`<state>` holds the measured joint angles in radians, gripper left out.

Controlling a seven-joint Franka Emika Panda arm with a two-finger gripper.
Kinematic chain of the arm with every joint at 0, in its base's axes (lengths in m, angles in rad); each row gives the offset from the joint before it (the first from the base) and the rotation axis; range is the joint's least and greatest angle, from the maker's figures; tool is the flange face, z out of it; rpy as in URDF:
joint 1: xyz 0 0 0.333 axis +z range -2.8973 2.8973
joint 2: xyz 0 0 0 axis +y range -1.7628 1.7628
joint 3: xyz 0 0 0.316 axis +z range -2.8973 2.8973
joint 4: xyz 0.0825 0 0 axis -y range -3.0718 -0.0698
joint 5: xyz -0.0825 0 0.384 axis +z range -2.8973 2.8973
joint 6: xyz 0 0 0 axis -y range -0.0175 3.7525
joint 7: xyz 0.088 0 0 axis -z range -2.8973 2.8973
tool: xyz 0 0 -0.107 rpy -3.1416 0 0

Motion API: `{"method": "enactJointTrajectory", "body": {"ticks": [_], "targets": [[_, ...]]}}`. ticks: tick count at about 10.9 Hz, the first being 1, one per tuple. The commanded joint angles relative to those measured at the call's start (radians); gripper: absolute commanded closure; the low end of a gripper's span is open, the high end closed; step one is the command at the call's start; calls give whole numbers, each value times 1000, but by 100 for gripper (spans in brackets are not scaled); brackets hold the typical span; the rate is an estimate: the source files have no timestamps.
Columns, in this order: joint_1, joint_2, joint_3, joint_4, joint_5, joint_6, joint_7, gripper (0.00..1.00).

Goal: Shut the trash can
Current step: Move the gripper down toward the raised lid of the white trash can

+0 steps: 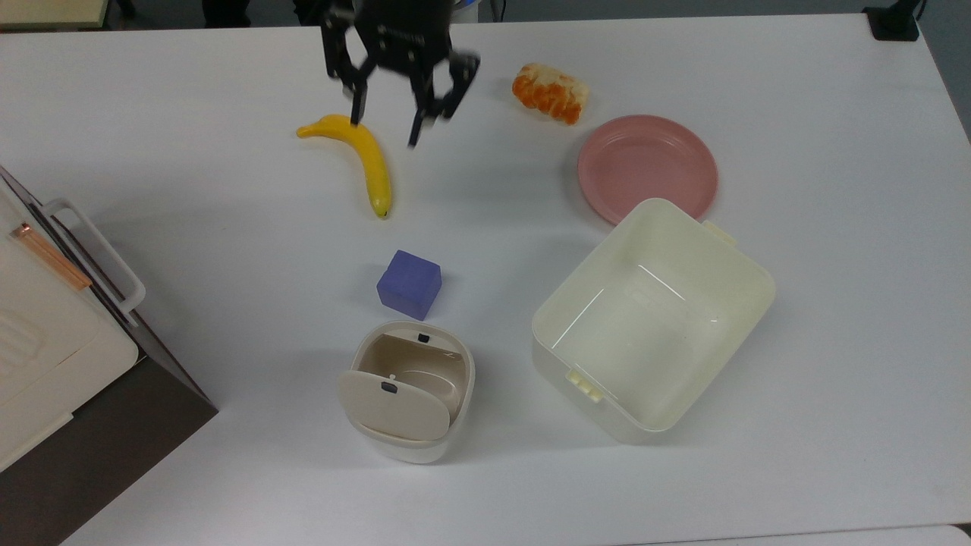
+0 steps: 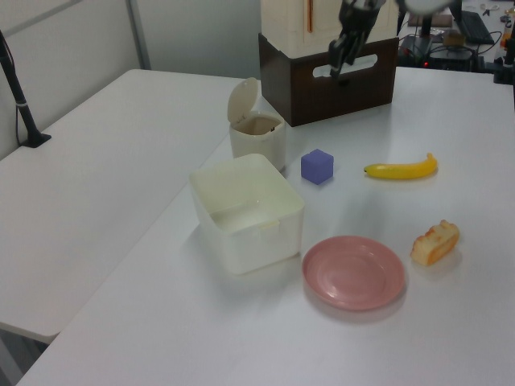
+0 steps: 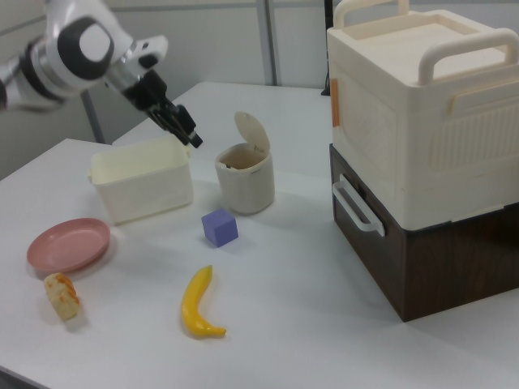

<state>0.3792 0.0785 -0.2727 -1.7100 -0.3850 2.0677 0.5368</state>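
Your small white rounded-square plastic trash can [image 1: 413,400] stands upright just beside the purple cube [image 1: 410,283], beige hinged lid [image 1: 391,406] raised, mouth facing up. Your black two-finger gripper [image 1: 385,130] hangs spread and empty above the yellow banana [image 1: 366,161].

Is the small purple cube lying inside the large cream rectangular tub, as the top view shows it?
No, the small purple cube sits on the white table, apart from the large cream rectangular tub, toward the top view's left.
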Motion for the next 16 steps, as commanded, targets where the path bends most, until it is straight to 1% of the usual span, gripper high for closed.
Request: {"method": "enactJointTrajectory", "body": {"ticks": [1, 2, 3, 4, 5, 6, 9, 12, 13, 14, 16], "targets": [[23, 99, 32, -42, -387, 165, 591, 100], [21, 119, 32, -34, -411, 214, 638, 100], [20, 165, 26, 21, -413, 256, 676, 100], [12, 229, 15, 97, -407, 267, 728, 100], [6, 307, -3, 204, -405, 276, 799, 100], [-14, 367, -11, 290, -394, 285, 831, 100], [-48, 476, -14, 493, -371, 288, 877, 100], [-62, 523, -14, 585, -367, 296, 904, 100], [-74, 574, -14, 636, -367, 296, 904, 100], [-89, 621, -14, 657, -364, 296, 905, 100], [-100, 664, -16, 662, -364, 296, 916, 100]]}}
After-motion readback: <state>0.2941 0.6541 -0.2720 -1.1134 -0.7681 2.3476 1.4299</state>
